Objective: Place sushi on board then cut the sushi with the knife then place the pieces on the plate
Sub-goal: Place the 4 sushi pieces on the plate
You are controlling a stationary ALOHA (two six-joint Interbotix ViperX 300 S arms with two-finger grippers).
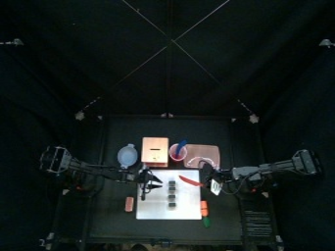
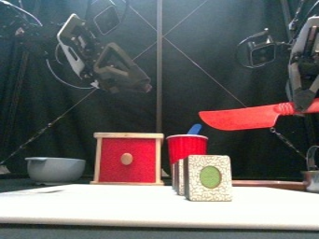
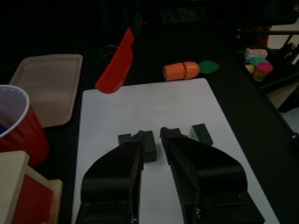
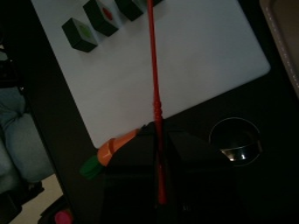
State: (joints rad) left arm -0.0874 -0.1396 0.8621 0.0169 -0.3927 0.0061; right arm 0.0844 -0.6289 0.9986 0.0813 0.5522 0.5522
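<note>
Your largest piece, the white cutting board [image 1: 187, 202], lies on the surface and carries the sushi pieces [image 2: 207, 177], four dark green blocks in a row. The pink tray [image 3: 47, 70] looks empty. The red cup [image 2: 187, 149] holds a blue knife [image 2: 195, 129]. The blocks look light, stiff and tippy, so grip across the flat faces. The right gripper [image 2: 297, 105] has its fingers clamped on the red knife [image 2: 247, 118]. The left gripper [image 3: 158, 145] has its fingers narrow and empty.

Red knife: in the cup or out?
Out. The right gripper holds the red knife in the air above the white cutting board; only the blue knife sticks out of the red cup.
</note>
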